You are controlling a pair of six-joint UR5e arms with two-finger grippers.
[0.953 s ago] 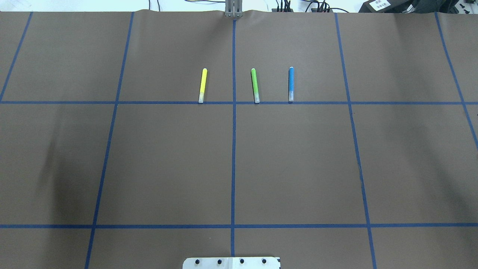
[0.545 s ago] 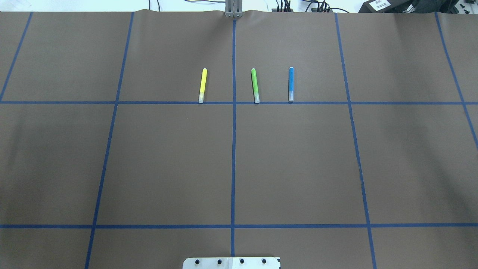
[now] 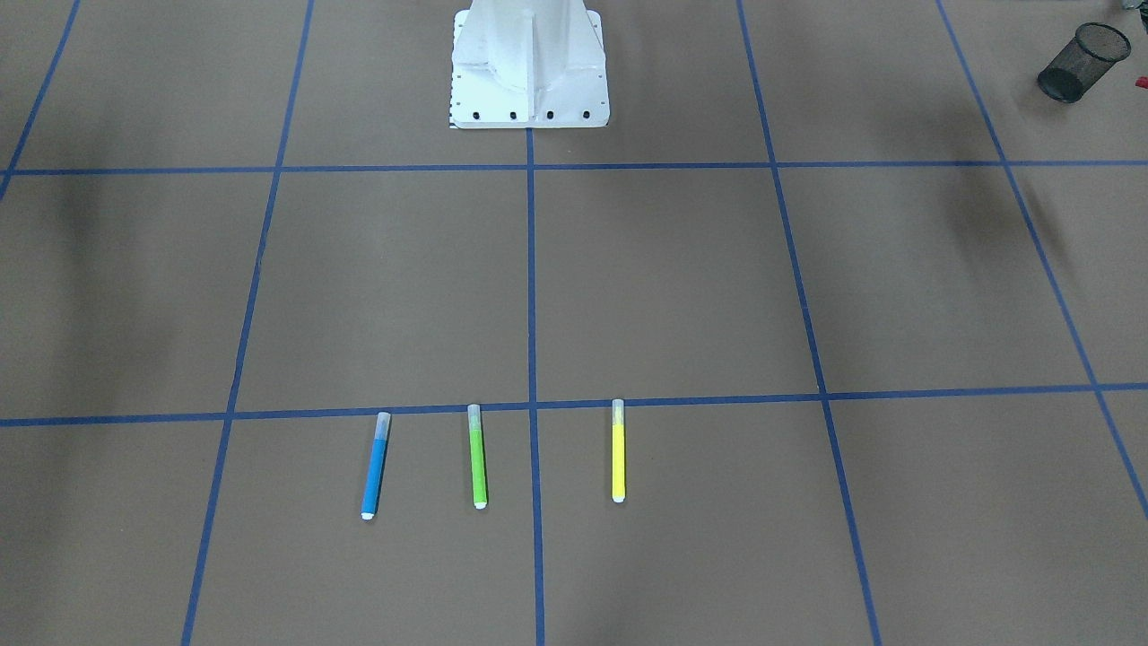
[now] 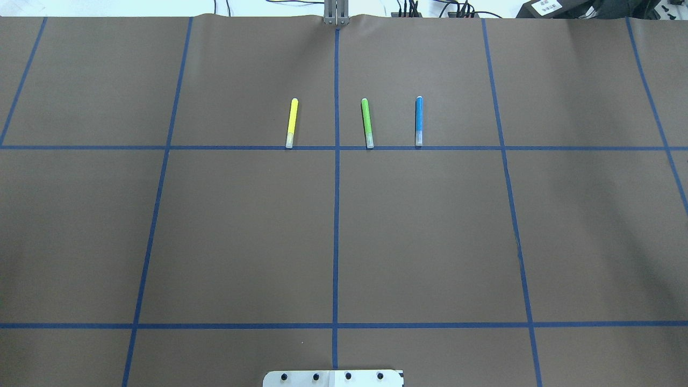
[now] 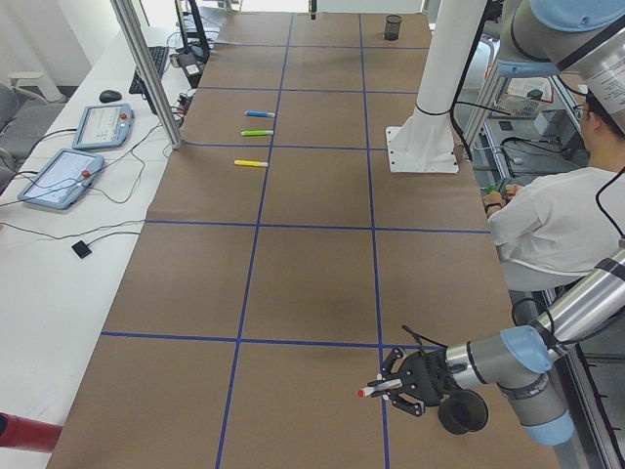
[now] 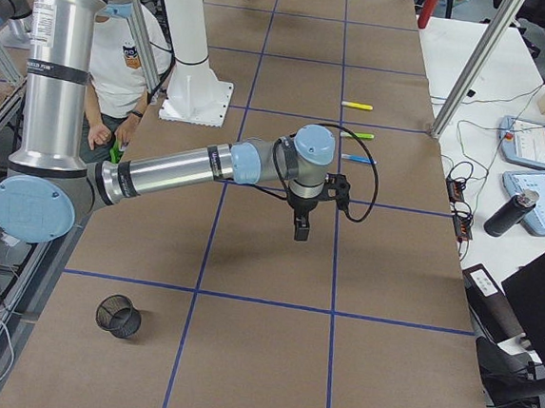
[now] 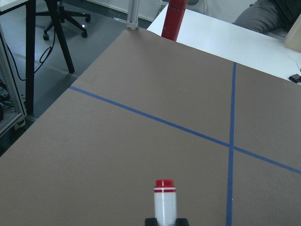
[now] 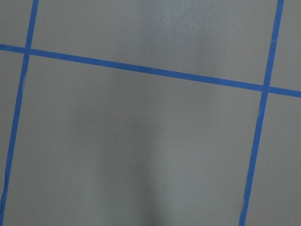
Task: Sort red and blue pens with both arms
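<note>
Red-capped, the red pen [image 7: 165, 200] sits clamped in the left gripper [image 7: 166, 221]; blue pen [image 4: 418, 121] flat on the paper [image 4: 430, 242] — right gripper [image 6: 302, 228] wide open.

Red pen [image 7: 164, 202] and left gripper [image 7: 165, 221]: cut off at wrist view's bottom edge. Right gripper [image 6: 301, 231]: 1 side view only, jaws wide open.

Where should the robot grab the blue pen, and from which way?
Grip the blue pen at mid-barrel, coming straight down from above. It lies flat, long and thin, so the right gripper should close across its narrow width. The green marker lies apart, leaving room. The left gripper holds the red pen.
</note>
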